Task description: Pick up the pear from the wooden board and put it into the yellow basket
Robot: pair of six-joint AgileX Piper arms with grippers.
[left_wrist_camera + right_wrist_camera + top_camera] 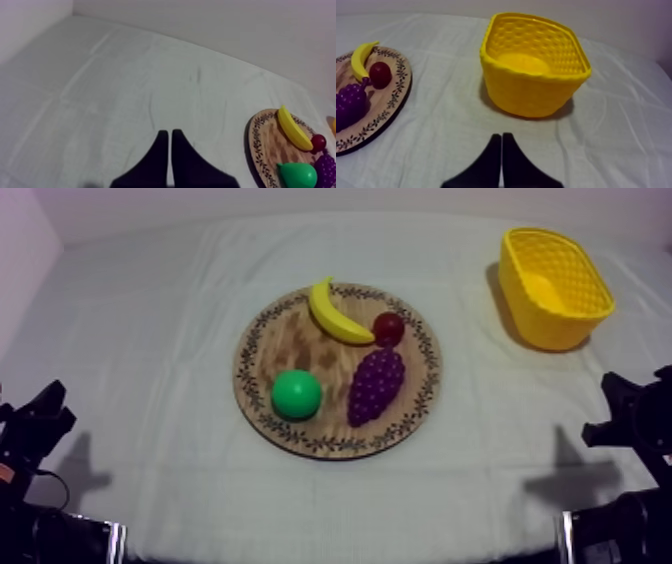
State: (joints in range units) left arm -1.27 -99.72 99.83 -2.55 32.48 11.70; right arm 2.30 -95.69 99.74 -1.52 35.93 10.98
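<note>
Right gripper (501, 136): fingers pressed together in a narrow wedge, holding nothing; parked at the lower right of the top view, facing the yellow basket (545, 328).
Left gripper (169, 134): also closed on nothing, low at the lower left of the top view, over bare cloth (150, 308).
Pear (296, 394): green, lying on the wooden board (262, 348) in its lower left part, near the frame's centre; grapes (375, 384) just to its right, banana (335, 316) and small red fruit (388, 328) above it.
Basket: upper right of the top view, upright, nothing visible inside, well apart from the board.
Step in hand: the reach has not begun, so opening and approach come first.
Doing it well: spread the fingers wide before descending, come down from above, and set one finger on the pear's open left side.
Risk: the smooth round body may squirt out, and the grapes crowd the right-hand finger.
</note>
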